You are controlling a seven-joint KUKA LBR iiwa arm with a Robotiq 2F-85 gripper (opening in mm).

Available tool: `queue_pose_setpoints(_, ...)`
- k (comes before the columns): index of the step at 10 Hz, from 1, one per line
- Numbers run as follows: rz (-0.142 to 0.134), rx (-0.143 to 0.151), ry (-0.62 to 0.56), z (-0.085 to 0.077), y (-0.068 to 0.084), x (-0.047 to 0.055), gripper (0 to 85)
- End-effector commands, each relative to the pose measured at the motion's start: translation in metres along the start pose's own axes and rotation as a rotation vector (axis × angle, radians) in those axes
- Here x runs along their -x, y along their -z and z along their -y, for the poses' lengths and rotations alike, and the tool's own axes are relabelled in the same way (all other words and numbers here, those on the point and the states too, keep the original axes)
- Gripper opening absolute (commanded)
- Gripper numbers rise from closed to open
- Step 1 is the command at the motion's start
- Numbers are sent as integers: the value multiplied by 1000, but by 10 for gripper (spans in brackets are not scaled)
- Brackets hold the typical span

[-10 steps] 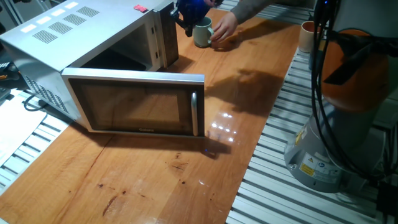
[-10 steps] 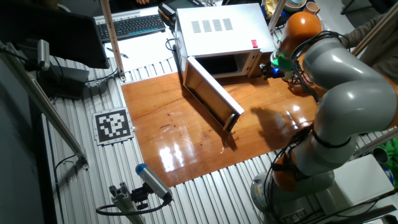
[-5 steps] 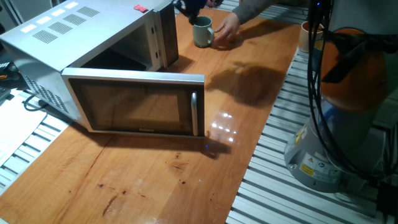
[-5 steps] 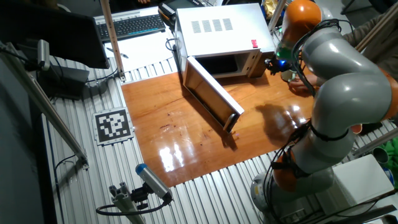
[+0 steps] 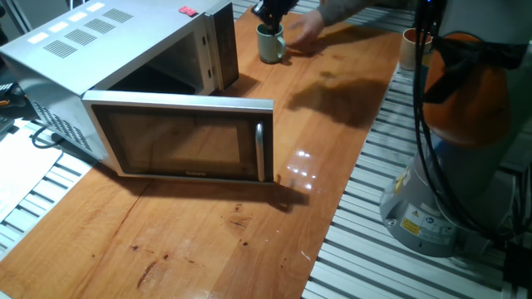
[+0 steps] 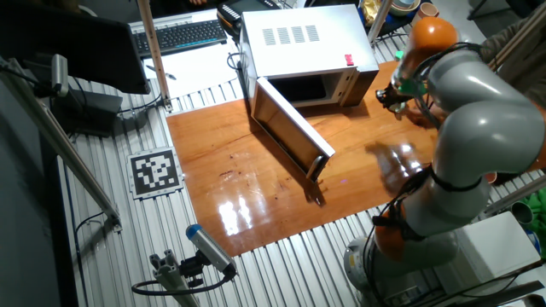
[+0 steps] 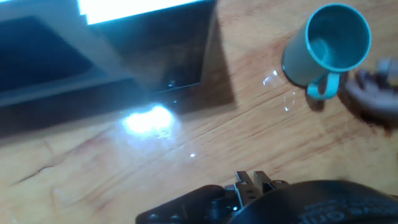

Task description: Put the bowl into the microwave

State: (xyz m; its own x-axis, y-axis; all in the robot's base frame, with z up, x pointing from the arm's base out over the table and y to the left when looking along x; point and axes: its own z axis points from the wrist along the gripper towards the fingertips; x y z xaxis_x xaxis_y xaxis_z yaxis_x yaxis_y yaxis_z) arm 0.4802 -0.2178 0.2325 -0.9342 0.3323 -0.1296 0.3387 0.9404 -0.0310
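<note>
On table [image 5: 332, 133], beside open microwave [image 5: 125, 50]: mug [image 5: 270, 43], upright, under gripper [image 5: 271, 12]; jaws nearly shut.

The big robot arm [image 6: 465, 102] has fat, round silver-grey parts joined by bright orange rings. Black cables [image 5: 424, 108] hang down along it. Its grey round base [image 5: 424, 212] has a small yellow warning sticker and a white label.

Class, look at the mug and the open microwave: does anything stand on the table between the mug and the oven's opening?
Nothing visible does. The mug stands upright on the table just beside the microwave, whose door is swung wide open. A person's hand is next to the mug, on its far side.
</note>
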Motion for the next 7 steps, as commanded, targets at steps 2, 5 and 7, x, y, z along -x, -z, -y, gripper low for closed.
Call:
queue_pose_setpoints(2, -7, 33, 53, 72, -4, 27, 0)
queue_pose_setpoints(5, -42, 48, 14, 72, -4, 27, 0)
queue_pose_setpoints(7, -36, 53, -105, 72, -4, 27, 0)
